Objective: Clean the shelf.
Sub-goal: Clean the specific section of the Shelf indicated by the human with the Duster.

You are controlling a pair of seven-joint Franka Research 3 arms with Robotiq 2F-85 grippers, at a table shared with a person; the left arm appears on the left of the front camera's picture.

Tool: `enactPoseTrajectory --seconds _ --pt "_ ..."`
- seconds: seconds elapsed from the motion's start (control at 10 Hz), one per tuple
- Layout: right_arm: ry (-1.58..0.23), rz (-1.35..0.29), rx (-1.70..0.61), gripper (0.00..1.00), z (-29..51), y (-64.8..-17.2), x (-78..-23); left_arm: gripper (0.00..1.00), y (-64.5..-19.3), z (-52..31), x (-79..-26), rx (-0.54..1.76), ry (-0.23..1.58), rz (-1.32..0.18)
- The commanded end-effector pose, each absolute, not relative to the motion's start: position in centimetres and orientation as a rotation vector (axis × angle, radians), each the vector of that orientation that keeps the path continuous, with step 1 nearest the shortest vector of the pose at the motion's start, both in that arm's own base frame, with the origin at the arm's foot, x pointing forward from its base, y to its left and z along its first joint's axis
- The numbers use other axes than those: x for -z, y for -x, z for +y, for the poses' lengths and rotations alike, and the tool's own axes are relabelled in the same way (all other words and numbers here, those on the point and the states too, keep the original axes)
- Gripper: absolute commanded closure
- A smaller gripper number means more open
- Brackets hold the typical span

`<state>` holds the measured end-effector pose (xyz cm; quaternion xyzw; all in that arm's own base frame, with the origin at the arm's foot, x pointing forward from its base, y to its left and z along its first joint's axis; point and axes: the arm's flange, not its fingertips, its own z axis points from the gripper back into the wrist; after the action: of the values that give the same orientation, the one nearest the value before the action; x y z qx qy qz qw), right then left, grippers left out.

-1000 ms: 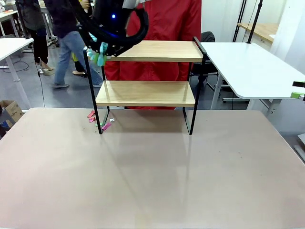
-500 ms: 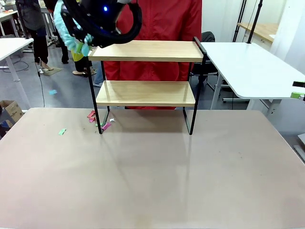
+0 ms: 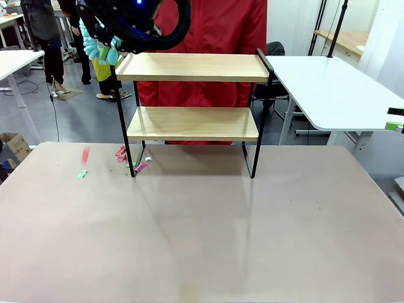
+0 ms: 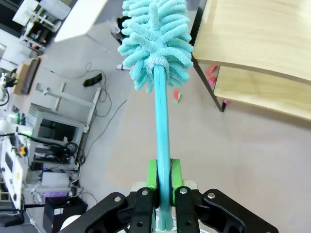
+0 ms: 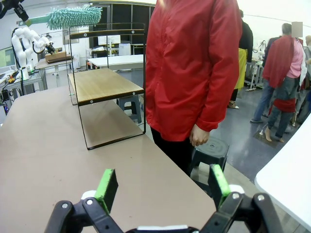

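The shelf (image 3: 196,67) stands at the table's far side: two light wooden boards in a thin black frame. My left gripper (image 4: 164,174) is shut on the handle of a teal fluffy duster (image 4: 155,39). In the front view the duster (image 3: 101,49) hangs just off the left end of the top board, apart from it. The shelf's two boards (image 4: 265,36) fill the upper right of the left wrist view. My right gripper (image 5: 163,187) stands open with nothing between its green pads (image 5: 108,187), low over the table and far from the shelf (image 5: 104,83).
Paper scraps (image 3: 123,154) lie on the table by the shelf's left leg, and a green scrap (image 3: 82,173) farther left. A blurred red scrap (image 3: 85,153) is above it. A person in a red jacket (image 3: 218,28) stands behind the shelf. A white table (image 3: 328,88) is at the right.
The duster swung off the left end of the top board, up and to the left. A green scrap has landed on the table at left, and a red scrap now shows there.
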<state>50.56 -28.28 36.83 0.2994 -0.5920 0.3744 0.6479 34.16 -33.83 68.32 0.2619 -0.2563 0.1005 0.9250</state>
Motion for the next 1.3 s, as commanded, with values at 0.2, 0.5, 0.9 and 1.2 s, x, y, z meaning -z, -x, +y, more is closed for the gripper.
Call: enactPoseTrajectory --seconds 0.2,0.5,0.9,1.2 --pt "-0.666 -1.319 -0.842 0.0 -27.9 -50.6 -37.4 0.86 -33.6 -32.8 -69.4 -0.183 -0.483 -0.575" --pt "-0.666 -1.319 -0.842 0.0 -27.9 -50.6 -37.4 0.86 -32.1 -29.1 -70.3 0.03 -0.354 -0.644" --pt "-0.666 -1.319 -0.842 0.0 -27.9 -50.6 -37.4 0.86 -29.2 -23.8 -70.9 0.467 -0.055 -0.707" --pt "-0.666 -1.319 -0.842 0.0 -27.9 -50.6 -37.4 0.86 -28.4 -21.5 -71.2 0.716 0.118 -0.718"
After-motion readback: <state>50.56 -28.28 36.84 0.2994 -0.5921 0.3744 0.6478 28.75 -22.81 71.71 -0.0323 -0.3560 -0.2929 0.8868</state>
